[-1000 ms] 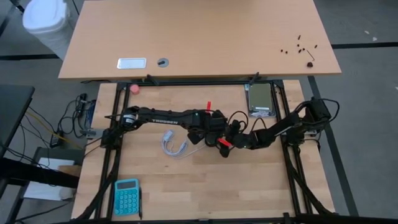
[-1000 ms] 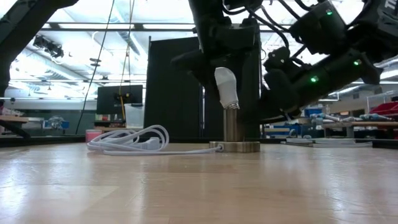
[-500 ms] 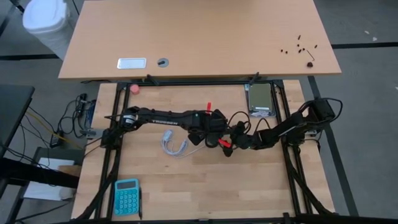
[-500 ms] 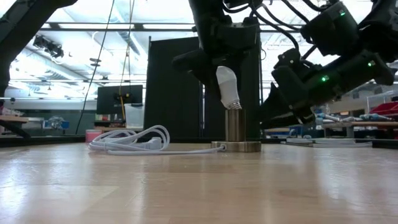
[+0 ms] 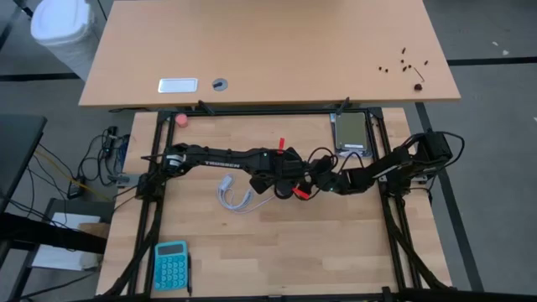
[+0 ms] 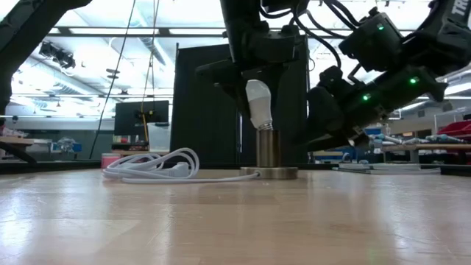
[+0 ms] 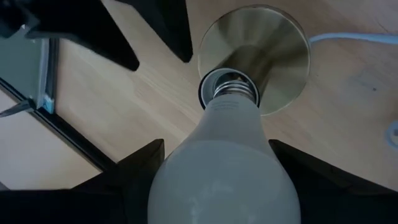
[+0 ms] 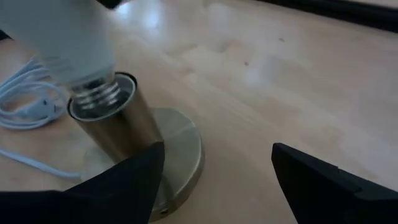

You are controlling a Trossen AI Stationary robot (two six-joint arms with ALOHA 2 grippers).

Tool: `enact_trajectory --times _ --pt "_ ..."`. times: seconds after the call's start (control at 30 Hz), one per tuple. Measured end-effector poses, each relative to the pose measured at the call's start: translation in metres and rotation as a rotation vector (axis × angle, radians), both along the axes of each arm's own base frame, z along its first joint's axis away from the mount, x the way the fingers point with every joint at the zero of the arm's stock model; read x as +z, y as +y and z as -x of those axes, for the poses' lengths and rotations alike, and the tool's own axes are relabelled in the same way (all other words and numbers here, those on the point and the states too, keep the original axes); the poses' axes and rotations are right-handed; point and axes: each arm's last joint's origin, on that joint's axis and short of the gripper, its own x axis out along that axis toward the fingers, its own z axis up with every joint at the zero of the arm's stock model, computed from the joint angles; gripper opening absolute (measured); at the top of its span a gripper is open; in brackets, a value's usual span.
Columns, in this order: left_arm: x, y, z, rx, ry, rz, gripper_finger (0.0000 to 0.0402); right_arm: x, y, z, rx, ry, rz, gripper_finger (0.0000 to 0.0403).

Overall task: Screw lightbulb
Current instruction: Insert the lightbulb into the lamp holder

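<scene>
My left end effector (image 6: 254, 77) gripping the lightbulb (image 6: 258, 104), its screw base at the socket (image 6: 268, 151) mouth, my right end effector (image 8: 214, 180) spread open, empty, at the socket's 3 o'clock on the surface (image 6: 221, 221).

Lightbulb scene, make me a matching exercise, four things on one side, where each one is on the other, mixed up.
Things:
1. lightbulb
2. socket
3. calculator
4. white cord

Places:
A. lying coiled on the table beside the socket
B. near the table's front left corner
C. held in the left gripper, its screw base at the socket's mouth
D. standing upright on a round base

Pairs: 1-C, 2-D, 3-B, 4-A
</scene>
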Motion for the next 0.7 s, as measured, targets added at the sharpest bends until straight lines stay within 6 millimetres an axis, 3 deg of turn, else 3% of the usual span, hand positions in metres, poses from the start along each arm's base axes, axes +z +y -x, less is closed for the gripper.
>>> enact_trajectory --times 0.17,0.33,0.6,0.7 --pt "0.0 0.0 0.001 0.002 0.008 -0.002 0.0283 0.006 -0.001 -0.008 0.043 -0.051 0.04 0.0309" --pt "-0.001 0.0 0.002 0.017 0.022 -0.002 0.0283 -0.008 0.0 -0.012 0.081 -0.031 0.084 0.0309" --pt "-0.003 -0.003 0.002 0.023 0.023 0.003 0.0283 -0.019 0.001 0.022 0.203 -0.189 0.205 0.0309" --pt "-0.003 -0.004 0.002 0.019 0.017 0.007 0.0283 -0.027 -0.004 0.024 0.28 -0.214 0.219 0.0309"
